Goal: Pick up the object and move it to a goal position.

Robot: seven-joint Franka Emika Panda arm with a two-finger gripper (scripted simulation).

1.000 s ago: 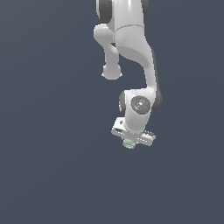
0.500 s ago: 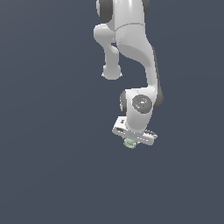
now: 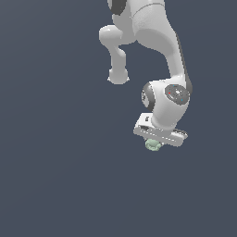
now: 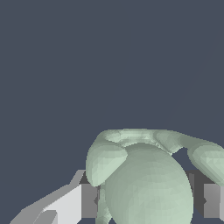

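The object (image 3: 152, 145) is a small pale mint-green lumpy figure with ear-like bumps. In the exterior view it shows just under the white hand of the arm, lower right of centre. My gripper (image 3: 153, 143) is shut on it, and the object hides most of the fingers there. The lower part of the wrist view is mostly taken up by the object (image 4: 148, 179), seen very close. One grey pad (image 4: 89, 200) presses on one side and the other pad (image 4: 211, 200) on the opposite side; my gripper (image 4: 149, 202) holds it between them.
A uniform dark grey-blue surface (image 3: 55, 176) fills the background in both views. The white arm (image 3: 152, 41) comes down from the upper edge of the exterior view. Nothing else shows.
The gripper, with the object in it, has shifted toward the exterior view's right and slightly upward, mostly in the last half second. The wrist has turned a little.
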